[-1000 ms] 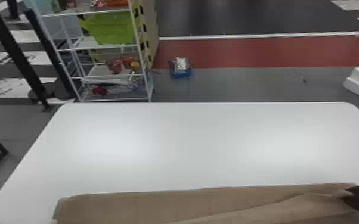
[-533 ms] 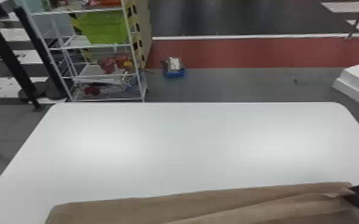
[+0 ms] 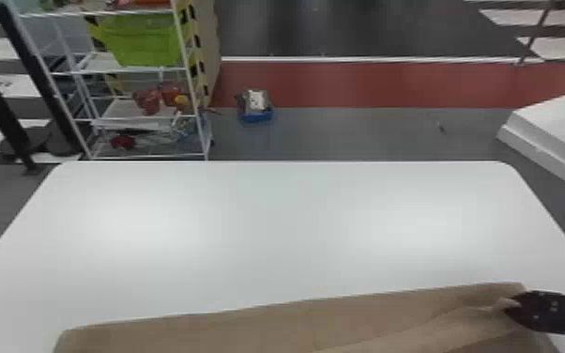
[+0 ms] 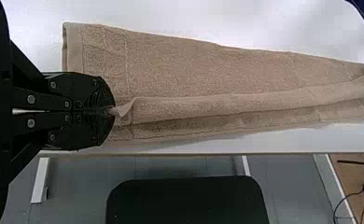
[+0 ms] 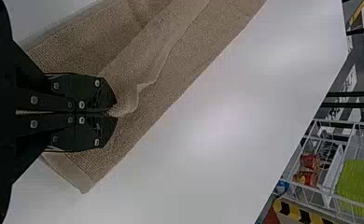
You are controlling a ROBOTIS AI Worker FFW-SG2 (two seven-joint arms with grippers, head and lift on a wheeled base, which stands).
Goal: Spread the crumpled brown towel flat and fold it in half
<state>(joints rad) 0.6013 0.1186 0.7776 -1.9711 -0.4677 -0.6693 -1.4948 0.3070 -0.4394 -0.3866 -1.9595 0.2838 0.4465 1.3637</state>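
Note:
The brown towel (image 3: 295, 324) lies stretched along the table's near side, a raised fold running lengthwise over it. At its right end is my right gripper (image 3: 514, 305). In the right wrist view, the closed right gripper (image 5: 111, 113) pinches the fold's end close to a corner of the towel (image 5: 189, 60). In the left wrist view, my left gripper (image 4: 110, 111) is clamped on the fold's other end, near the towel's (image 4: 208, 70) left end. Part of the cloth lies flat beneath the raised fold.
The white table (image 3: 277, 225) extends beyond the towel to its far edge. Behind it stand a wire shelf (image 3: 192, 94) with a green bin (image 3: 143, 40) and, on the floor, a blue box (image 3: 255, 112). A black seat-like panel (image 4: 187, 200) is beside the table's near edge.
The head view has swung slightly to the right. The towel's left end and the right gripper look nearly the same, with both the cloth and its fold keeping their shape.

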